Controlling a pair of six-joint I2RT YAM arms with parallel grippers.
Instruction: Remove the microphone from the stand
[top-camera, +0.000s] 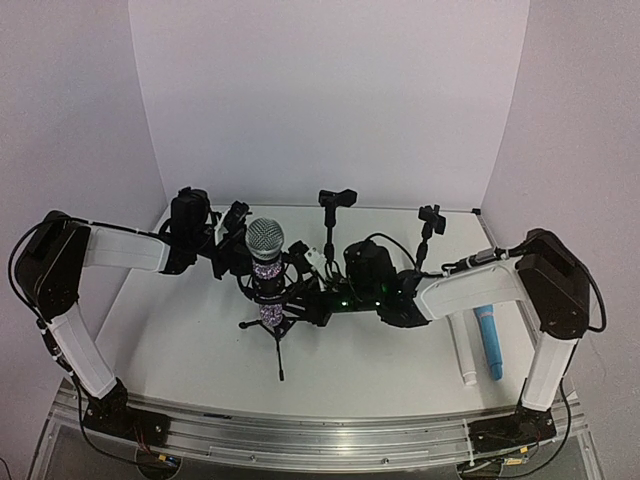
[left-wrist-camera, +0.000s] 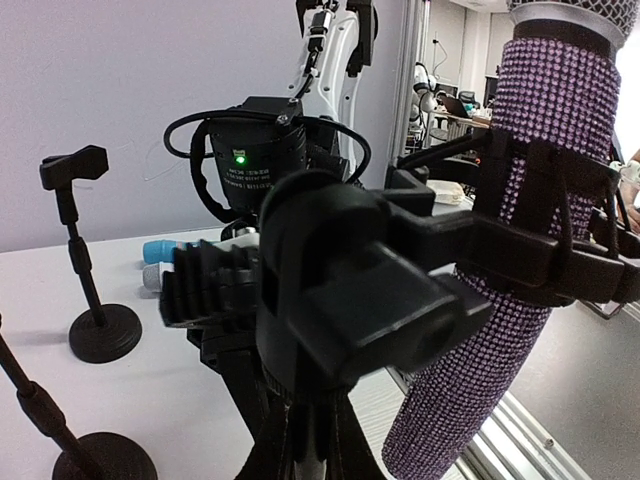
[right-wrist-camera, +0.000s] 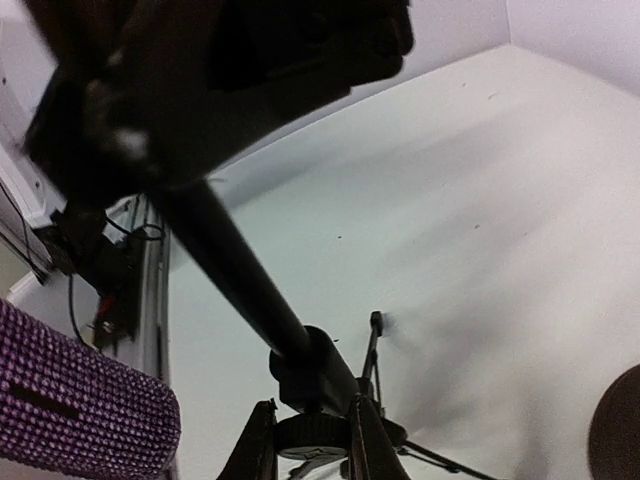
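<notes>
The microphone (top-camera: 265, 250) has a silver mesh head and a purple glitter body. It stands upright in the clip of a black tripod stand (top-camera: 277, 335) at the table's middle. In the left wrist view the purple body (left-wrist-camera: 520, 200) sits in the clip (left-wrist-camera: 350, 290) at the right. My left gripper (top-camera: 238, 262) is beside the microphone's left; its fingers (left-wrist-camera: 305, 440) are closed on part of the black clip holder. My right gripper (top-camera: 306, 300) is at the stand's right, with its fingers (right-wrist-camera: 310, 450) shut on the stand's knurled collar (right-wrist-camera: 315, 432). The microphone's lower end (right-wrist-camera: 80, 410) hangs below the clip.
Two small round-base stands (top-camera: 337, 205) (top-camera: 430, 225) stand at the back; they also show in the left wrist view (left-wrist-camera: 100, 320) (left-wrist-camera: 100, 455). A blue microphone (top-camera: 490, 340) and a white one (top-camera: 463, 350) lie at the right. White walls enclose the table.
</notes>
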